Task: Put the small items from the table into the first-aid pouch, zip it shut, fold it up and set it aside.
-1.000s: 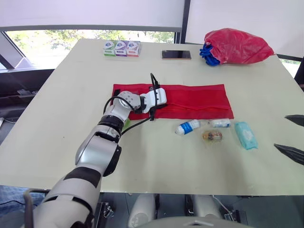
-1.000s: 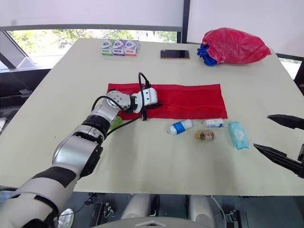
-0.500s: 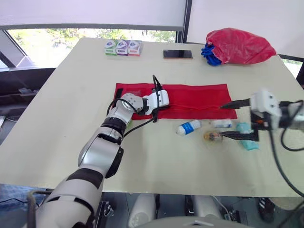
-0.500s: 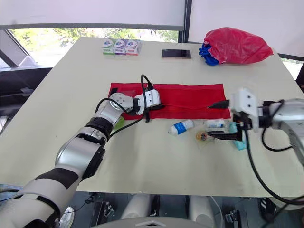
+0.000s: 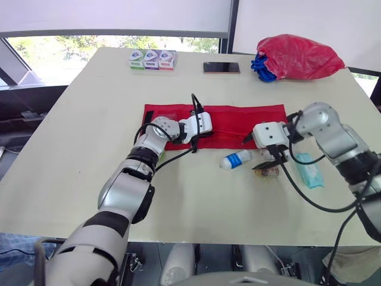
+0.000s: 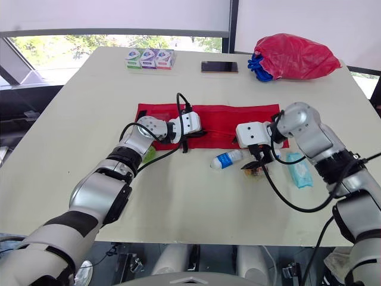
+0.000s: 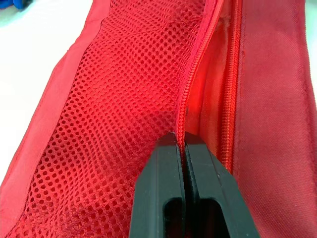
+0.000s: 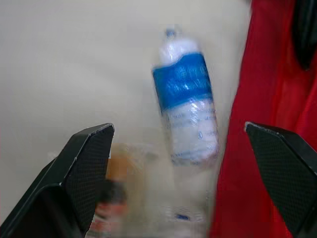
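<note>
Just ahead of the spread right claw (image 8: 178,128), the blue-labelled bottle (image 8: 187,111).

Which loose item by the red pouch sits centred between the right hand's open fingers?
The white bottle with the blue label, lying on its side; the brownish vial lies off to one side.

Far edge of the table (image 5: 89,137), left to right: three small cartons (image 5: 152,60) standing side by side in a row; a dark phone (image 5: 221,68) lying flat, well apart from the cartons; a bulging red plastic bag (image 5: 299,58) at the far right corner, with a blue bundle (image 5: 259,65) touching its left side. Behind the table, a window (image 5: 71,44) shows green foliage.
</note>
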`<state>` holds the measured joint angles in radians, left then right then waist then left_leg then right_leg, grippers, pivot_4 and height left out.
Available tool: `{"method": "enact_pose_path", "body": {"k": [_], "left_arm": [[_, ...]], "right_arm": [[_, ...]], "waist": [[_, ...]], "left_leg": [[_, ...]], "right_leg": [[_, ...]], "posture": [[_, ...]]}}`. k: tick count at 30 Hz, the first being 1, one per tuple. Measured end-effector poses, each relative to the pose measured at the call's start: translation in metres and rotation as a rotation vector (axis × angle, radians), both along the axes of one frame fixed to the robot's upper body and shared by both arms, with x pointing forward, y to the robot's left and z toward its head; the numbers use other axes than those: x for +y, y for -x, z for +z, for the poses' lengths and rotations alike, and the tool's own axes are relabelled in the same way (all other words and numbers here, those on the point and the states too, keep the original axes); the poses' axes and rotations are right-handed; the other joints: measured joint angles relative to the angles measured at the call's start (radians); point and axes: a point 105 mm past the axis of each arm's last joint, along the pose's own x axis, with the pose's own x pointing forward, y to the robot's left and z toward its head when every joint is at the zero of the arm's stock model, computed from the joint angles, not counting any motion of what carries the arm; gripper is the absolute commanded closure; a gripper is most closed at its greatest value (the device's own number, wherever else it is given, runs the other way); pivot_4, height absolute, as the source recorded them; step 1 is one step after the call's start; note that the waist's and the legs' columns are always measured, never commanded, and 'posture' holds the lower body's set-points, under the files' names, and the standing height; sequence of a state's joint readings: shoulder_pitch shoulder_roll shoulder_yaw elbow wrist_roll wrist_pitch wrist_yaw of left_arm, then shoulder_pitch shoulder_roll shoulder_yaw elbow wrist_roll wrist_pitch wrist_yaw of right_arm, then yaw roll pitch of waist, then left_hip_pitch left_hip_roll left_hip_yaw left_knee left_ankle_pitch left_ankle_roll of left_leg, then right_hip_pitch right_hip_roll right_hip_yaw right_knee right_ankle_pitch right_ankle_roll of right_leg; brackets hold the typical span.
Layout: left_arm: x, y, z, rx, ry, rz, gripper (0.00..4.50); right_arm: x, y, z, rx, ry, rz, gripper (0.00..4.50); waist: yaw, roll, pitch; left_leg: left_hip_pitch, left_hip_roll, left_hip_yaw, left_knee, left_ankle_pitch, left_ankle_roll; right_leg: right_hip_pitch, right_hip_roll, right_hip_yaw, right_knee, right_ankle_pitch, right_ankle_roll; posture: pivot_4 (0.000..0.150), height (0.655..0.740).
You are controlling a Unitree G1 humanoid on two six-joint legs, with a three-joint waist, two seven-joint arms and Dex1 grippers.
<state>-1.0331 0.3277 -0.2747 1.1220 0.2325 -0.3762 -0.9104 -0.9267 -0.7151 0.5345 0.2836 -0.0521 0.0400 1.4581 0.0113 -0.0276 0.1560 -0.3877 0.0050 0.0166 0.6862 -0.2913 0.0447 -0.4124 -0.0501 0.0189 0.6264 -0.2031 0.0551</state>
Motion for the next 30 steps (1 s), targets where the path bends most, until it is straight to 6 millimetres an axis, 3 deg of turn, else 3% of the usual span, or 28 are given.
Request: {"method": "enact_pose_path", "body": {"k": [7, 16, 19, 23, 24, 25, 28, 30], "left_arm": [[0.0, 0.0, 0.0, -0.003, 0.002, 0.001, 4.46], [0.001, 0.0, -0.001, -0.008, 0.013, 0.014, 4.46], [0.002, -0.001, -0.001, -0.009, 0.018, 0.02, 4.5], [0.003, -0.001, -0.001, -0.007, 0.024, 0.027, 4.5], [0.003, -0.001, -0.001, -0.007, 0.025, 0.028, 4.5], [0.003, -0.001, -0.001, -0.007, 0.027, 0.029, 4.5], [0.003, -0.001, -0.001, -0.005, 0.031, 0.031, 4.5], [0.003, -0.001, -0.001, -0.005, 0.034, 0.031, 4.5]], "right_arm": [[0.02, -0.017, -0.002, -0.133, 0.169, 0.215, 0.0], [0.02, -0.028, -0.011, -0.163, 0.278, 0.304, 0.0], [0.019, -0.028, -0.016, -0.144, 0.296, 0.315, 0.78], [0.017, -0.025, -0.018, -0.121, 0.312, 0.319, 2.59], [0.016, -0.024, -0.02, -0.111, 0.314, 0.318, 2.74], [0.015, -0.023, -0.022, -0.097, 0.317, 0.311, 3.43], [0.013, -0.022, -0.022, -0.077, 0.31, 0.289, 4.17], [0.01, -0.019, -0.022, -0.03, 0.284, 0.254, 4.44]], "waist": [[-0.005, 0.001, 0.0], [-0.01, 0.001, 0.001], [-0.012, 0.002, 0.001], [-0.018, 0.002, 0.001], [-0.019, 0.002, 0.001], [-0.021, 0.002, 0.001], [-0.021, 0.002, 0.001], [-0.021, 0.002, 0.001]], "left_leg": [[0.0, 0.0, 0.0, -0.001, 0.002, -0.003], [0.001, 0.0, 0.0, -0.001, 0.002, -0.004], [0.001, -0.001, 0.0, -0.001, 0.002, -0.004], [0.001, -0.001, 0.0, -0.001, 0.002, -0.004], [0.001, -0.001, 0.0, -0.001, 0.002, -0.004], [0.001, -0.001, 0.0, -0.001, 0.002, -0.004], [0.001, -0.001, 0.0, -0.001, 0.002, -0.004], [0.001, -0.001, -0.001, -0.001, 0.002, -0.004]], "right_leg": [[0.0, 0.0, 0.0, 0.0, 0.0, 0.0], [0.0, 0.0, 0.0, 0.001, 0.0, 0.0], [0.0, 0.0, 0.0, 0.001, 0.0, 0.0], [0.0, 0.0, 0.0, 0.001, 0.0, 0.0], [0.0, 0.0, 0.0, 0.001, 0.0, 0.0], [0.0, 0.0, 0.0, 0.001, 0.0, 0.0], [0.0, 0.0, 0.0, 0.001, 0.0, 0.0], [0.0, -0.001, 0.0, 0.001, 0.0, 0.0]], "posture": [[0.15, 0.74], [0.15, 0.74], [0.15, 0.74], [0.15, 0.74], [0.15, 0.74], [0.15, 0.74], [0.15, 0.74], [0.15, 0.74]]}}
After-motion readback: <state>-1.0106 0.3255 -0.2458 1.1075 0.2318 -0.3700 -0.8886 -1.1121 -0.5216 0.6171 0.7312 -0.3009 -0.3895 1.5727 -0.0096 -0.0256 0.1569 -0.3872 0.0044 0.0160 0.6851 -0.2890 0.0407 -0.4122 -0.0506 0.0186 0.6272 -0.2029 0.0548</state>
